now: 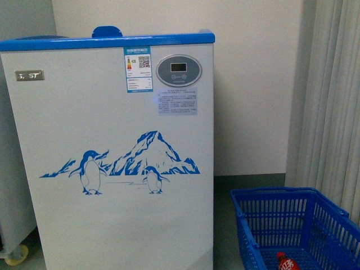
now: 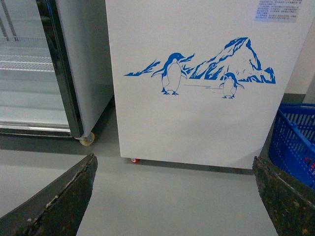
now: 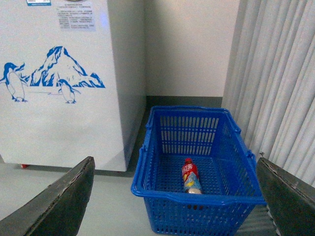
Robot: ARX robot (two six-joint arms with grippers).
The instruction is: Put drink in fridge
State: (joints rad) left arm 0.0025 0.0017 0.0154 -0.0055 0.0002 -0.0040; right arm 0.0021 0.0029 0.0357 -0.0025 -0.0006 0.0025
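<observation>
The left gripper (image 2: 173, 160) and right gripper (image 3: 174, 161) both gape empty. The drink (image 3: 191, 176) lies flat in the blue basket (image 3: 197, 199), right of the fridge (image 1: 112, 140). The basket's tall walls could block a grasp.

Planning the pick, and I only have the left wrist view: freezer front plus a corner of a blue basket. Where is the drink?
Observer: The drink lies on its side on the bottom of the blue basket, which stands on the floor to the right of the fridge.
Operator: Anything else in that basket?
Observer: Nothing else shows in it in the right wrist view.
Operator: Is the right gripper free?
Observer: Yes, the right gripper is open and holds nothing.
</observation>
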